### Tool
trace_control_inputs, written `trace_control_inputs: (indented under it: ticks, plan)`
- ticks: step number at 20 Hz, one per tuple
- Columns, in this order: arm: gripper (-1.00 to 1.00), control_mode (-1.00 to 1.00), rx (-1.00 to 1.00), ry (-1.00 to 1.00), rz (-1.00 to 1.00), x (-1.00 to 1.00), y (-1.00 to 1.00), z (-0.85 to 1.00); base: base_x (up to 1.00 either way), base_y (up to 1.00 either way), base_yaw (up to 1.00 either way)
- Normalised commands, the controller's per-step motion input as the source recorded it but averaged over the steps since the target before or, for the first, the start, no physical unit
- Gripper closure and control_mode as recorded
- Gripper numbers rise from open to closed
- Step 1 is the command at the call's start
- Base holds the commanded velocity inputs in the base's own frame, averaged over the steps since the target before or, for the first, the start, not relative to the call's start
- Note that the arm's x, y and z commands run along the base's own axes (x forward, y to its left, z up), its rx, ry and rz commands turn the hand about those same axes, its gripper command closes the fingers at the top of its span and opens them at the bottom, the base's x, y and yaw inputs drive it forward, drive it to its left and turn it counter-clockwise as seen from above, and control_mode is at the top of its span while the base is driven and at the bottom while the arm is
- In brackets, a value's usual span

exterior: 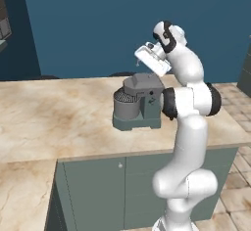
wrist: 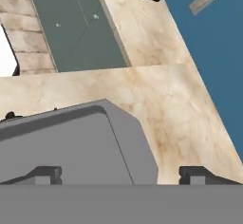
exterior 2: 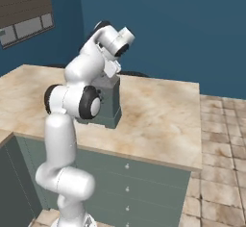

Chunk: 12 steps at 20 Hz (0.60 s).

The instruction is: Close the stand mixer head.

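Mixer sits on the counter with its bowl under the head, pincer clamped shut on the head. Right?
Not quite. The mixer does sit on the counter with its bowl under the head, but the pincer is open: in the hand view its fingertips stand wide apart just above the head, gripping nothing.

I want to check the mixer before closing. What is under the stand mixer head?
Under the stand mixer head sits the grey bowl on the teal base. The head covers the bowl's inside, so a whisk cannot be seen.
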Motion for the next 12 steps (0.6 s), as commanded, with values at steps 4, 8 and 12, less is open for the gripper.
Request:
trace_control_inputs:
  ticks: [4, 8, 12]
  plan:
    - [-1.0, -1.0, -0.19, 0.0, 0.15, -0.19, 0.99, 0.23, 0.0, 0.0, 0.0]
    - [-1.0, -1.0, -0.21, -0.05, 0.11, -0.39, 0.54, 0.43, 0.0, 0.0, 0.0]
    - [-1.0, -1.0, -0.15, -0.21, 0.01, -0.71, 0.01, 0.23, 0.0, 0.0, 0.0]
